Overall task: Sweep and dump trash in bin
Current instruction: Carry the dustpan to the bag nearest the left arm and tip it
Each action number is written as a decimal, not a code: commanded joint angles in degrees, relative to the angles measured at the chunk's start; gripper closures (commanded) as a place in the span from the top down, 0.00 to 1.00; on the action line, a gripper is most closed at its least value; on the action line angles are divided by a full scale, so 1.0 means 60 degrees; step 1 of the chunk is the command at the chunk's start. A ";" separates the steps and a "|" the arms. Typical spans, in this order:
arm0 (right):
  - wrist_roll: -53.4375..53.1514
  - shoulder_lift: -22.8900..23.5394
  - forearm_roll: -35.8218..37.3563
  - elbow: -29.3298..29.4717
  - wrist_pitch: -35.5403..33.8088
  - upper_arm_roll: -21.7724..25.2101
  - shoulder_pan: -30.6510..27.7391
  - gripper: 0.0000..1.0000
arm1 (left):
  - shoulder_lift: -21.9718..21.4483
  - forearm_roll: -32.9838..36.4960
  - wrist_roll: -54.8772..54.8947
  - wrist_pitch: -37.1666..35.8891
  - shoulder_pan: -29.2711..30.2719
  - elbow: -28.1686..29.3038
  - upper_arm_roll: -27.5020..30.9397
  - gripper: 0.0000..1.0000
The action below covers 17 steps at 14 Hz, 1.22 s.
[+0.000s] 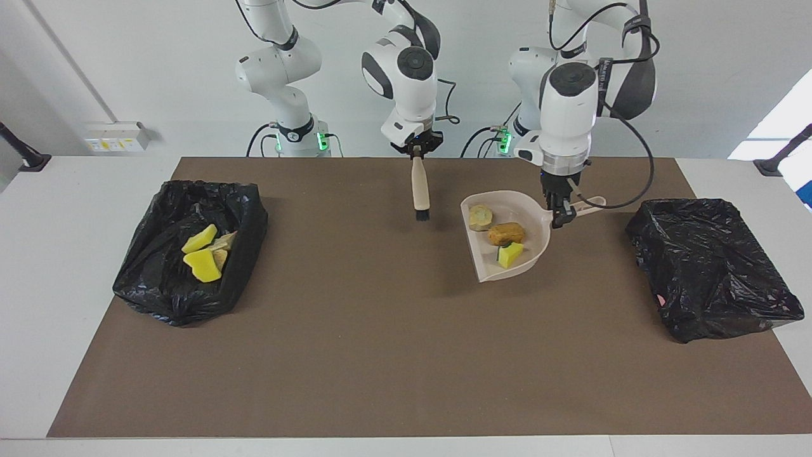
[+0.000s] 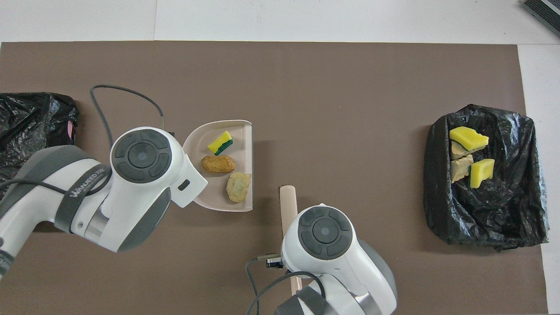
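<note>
Over the mat [image 1: 380, 355], toward the left arm's end: dustpan [image 1: 528, 209] held up off the surface by its handle [image 1: 589, 204], left gripper [image 1: 558, 219] clamped shut on that handle from above. Pan carried near level, probably to stop the load sliding out over the open lip on the way to a bin. Beside it, over the mat's middle: brush [image 1: 419, 190] hanging bristles down, clear of the surface, right gripper [image 1: 417, 152] closed tight on the top of its grip; likely lifted out of the way, sweeping apparently finished, no loose trash visible anywhere on the mat. Count of trash: seven pieces in all. Three in the dustpan: one yellow chunk [image 1: 510, 256] near a side wall, one brown lump [image 1: 505, 234] in the middle, one pale lump [image 1: 480, 217] at the edge nearest the brush. Four more already dumped in the loaded bin [image 1: 158, 298] at the right arm's end: two yellow chunks [image 2: 468, 138] and [image 2: 481, 169], two tan lumps [image 2: 458, 151] and [image 2: 460, 169] tucked against them. Bins: two, both lined in black plastic; the bare bin [image 1: 710, 273] at the left arm's end with no trash showing, and just beside the raised pan, so seemingly the handier drop. Dustpans: one. Brushes: one. Arms: two, both busy, neither waiting.
</note>
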State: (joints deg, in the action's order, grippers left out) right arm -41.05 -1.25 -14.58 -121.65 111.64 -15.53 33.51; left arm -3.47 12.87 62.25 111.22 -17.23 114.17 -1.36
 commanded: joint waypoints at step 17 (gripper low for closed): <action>-0.1815 0.2142 0.1360 0.1388 0.0604 0.0024 0.1373 1.00 | 0.2273 -0.0886 0.8032 0.1340 0.8056 -0.3233 -0.0022 0.00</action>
State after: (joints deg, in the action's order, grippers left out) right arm -50.05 11.35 -8.68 -117.34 120.43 -15.19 42.75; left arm 4.05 7.79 105.74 118.35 29.26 102.10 -0.60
